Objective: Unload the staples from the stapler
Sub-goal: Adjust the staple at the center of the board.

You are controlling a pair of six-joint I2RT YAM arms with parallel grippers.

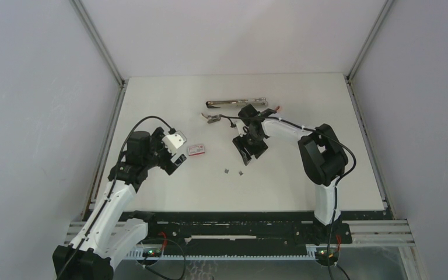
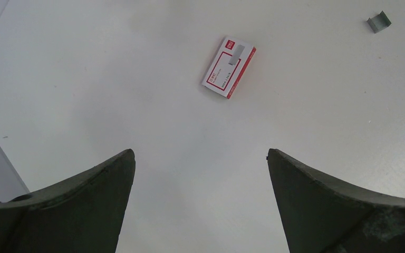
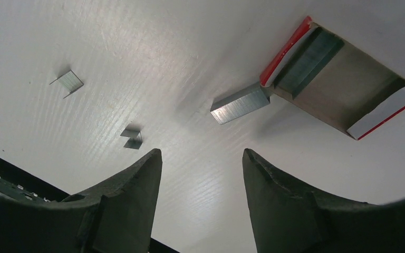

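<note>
The stapler (image 1: 236, 103) lies swung open at the back of the table, its chrome arm long and flat. My right gripper (image 1: 248, 153) hangs open and empty in front of it. In the right wrist view a grey strip of staples (image 3: 241, 104) lies on the table beyond the gripper (image 3: 201, 154), touching the mouth of an open red-and-white box (image 3: 348, 87). Two short staple pieces (image 3: 68, 81) (image 3: 133, 138) lie further left; they also show in the top view (image 1: 227, 171) (image 1: 240, 173). My left gripper (image 1: 177, 158) is open and empty.
A closed red-and-white staple box (image 1: 196, 150) lies right of my left gripper and shows in the left wrist view (image 2: 229, 67), with one staple piece (image 2: 378, 22) at the top right. A small dark stapler part (image 1: 213, 118) lies by the chrome arm.
</note>
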